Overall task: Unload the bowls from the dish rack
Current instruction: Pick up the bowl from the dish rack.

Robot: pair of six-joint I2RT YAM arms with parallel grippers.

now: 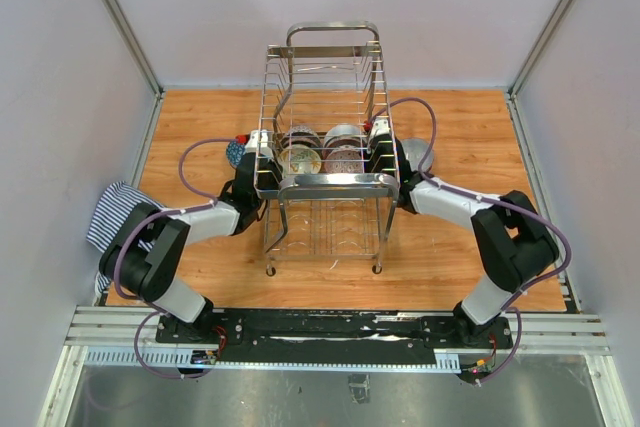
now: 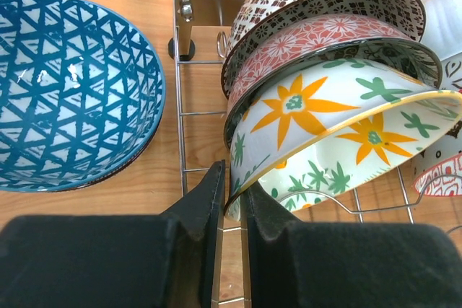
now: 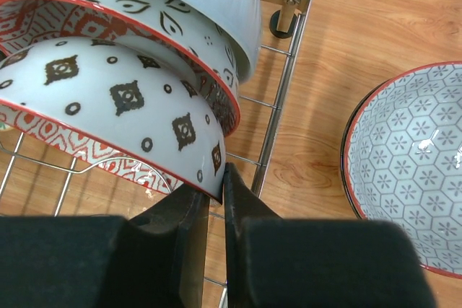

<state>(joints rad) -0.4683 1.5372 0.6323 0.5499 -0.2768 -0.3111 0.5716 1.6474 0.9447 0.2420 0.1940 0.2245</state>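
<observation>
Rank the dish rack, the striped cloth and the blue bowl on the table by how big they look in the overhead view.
1. dish rack: by far the largest.
2. striped cloth: clearly smaller, with part of it covered.
3. blue bowl: smallest as seen, but mostly hidden, so its full size is unsure.

The left arm (image 1: 215, 219) and right arm (image 1: 450, 202) are built alike, with smooth white link shells between chunky black joint housings (image 1: 150, 257). A lilac cable (image 1: 183, 162) trails in slack loops along each arm. Small red tabs show near the wrists. Each black base (image 1: 190, 332) sits on a black plate on a ribbed aluminium rail (image 1: 340, 325), with thin coloured wires beside it. The left claw (image 2: 232, 178) and right claw (image 3: 222, 178) have matt black fingers (image 2: 206, 203), wedge-shaped, tapering from broad square blocks.
</observation>
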